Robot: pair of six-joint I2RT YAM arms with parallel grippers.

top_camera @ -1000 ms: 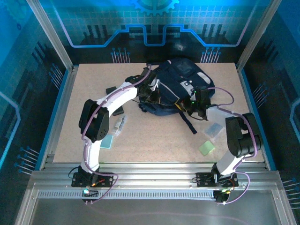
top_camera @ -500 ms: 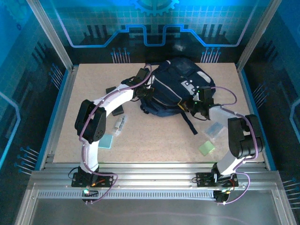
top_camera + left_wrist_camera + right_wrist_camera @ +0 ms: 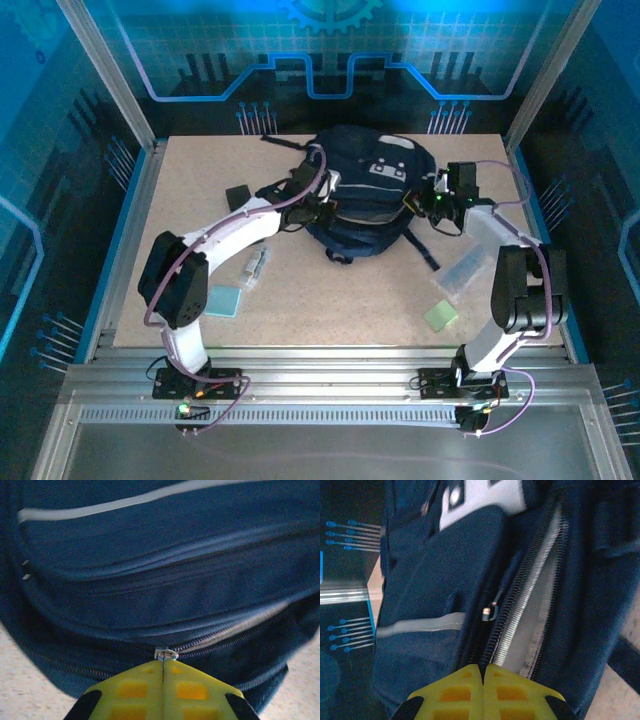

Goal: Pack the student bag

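The student bag is lying at the far middle of the desk. Its zipper is gaping a little, so the packing looks like it is only starting. A teal pad and a green pad are waiting on the bag's near side. The left tool is touching the bag's near left edge, pressed together, and seems to be pinching the zipper pull. The right tool is sitting pressed together at the bag's right side, right by the gap. I cannot tell if it is holding cloth.

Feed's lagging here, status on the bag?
Left gripper shut on zipper pull. Right gripper shut at edge of open zipper. Student bag far mid-table. Loose strap trails near right arm.
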